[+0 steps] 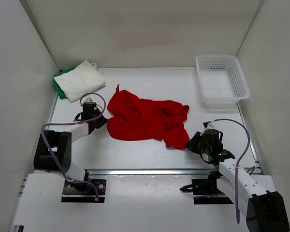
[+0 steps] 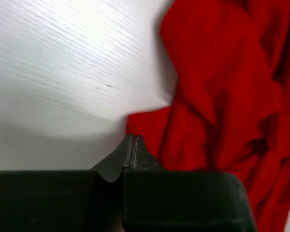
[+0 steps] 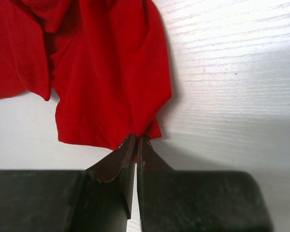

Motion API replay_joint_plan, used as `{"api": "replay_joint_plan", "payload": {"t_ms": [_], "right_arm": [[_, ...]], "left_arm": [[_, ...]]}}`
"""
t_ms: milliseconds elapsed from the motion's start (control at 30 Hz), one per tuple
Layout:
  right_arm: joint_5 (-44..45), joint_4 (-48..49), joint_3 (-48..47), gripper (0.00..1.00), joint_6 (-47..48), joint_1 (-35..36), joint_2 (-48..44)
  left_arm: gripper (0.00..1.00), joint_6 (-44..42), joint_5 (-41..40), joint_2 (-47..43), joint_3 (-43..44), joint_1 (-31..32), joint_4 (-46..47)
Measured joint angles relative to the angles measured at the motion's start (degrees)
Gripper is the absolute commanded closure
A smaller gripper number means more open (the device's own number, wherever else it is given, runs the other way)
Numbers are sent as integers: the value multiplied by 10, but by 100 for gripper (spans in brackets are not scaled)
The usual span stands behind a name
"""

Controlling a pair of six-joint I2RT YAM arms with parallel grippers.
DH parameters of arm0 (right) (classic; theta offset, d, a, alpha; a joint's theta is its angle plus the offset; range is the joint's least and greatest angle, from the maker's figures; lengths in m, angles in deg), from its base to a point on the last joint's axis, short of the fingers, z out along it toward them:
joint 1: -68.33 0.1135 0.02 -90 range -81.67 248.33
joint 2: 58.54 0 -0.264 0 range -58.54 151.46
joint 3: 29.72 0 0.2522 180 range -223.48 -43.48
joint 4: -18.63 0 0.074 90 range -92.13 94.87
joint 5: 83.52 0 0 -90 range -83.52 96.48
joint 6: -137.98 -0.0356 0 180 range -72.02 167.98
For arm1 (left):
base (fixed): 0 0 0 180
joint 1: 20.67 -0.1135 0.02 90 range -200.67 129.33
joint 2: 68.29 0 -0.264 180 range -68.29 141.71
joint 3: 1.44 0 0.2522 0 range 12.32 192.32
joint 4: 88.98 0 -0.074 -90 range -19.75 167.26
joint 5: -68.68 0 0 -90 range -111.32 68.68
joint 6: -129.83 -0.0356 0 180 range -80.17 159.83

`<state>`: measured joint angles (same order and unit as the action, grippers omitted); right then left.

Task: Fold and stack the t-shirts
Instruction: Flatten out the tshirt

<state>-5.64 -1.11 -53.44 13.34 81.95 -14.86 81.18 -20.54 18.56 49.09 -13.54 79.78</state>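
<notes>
The red t-shirt (image 1: 147, 121) lies crumpled and spread out in the middle of the table. My left gripper (image 1: 104, 121) is at its left edge; in the left wrist view the jaws (image 2: 131, 138) are shut, pinching a corner of the red cloth (image 2: 222, 96). My right gripper (image 1: 188, 143) is at the shirt's near right corner; in the right wrist view the jaws (image 3: 137, 138) are shut on the hem of the red cloth (image 3: 111, 72). The white t-shirt (image 1: 79, 79) lies folded at the far left on top of the green t-shirt (image 1: 58, 86), which shows only at its edge.
A white mesh basket (image 1: 240, 79) stands at the far right corner. White walls close in the table on the left, back and right. A metal rail runs along the near edge between the arm bases.
</notes>
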Motion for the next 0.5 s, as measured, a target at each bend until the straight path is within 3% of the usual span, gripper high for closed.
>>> {"api": "replay_joint_plan", "payload": {"t_ms": [167,367,433,500], "right_arm": [[9,-68,-75,100,12,22,6],[38,-137,-251,100,31,93,0],[42,-137,-263,91,23,132,-2],[43,-151,-256,67,12,188,4]], "left_arm": [[100,-9,51,-63,65,-17,-79],[100,-53,99,-150,185,-98,-142],[100,-66,95,-174,193,-120,-152],[100,-78,95,-183,192,-130,-160]]}}
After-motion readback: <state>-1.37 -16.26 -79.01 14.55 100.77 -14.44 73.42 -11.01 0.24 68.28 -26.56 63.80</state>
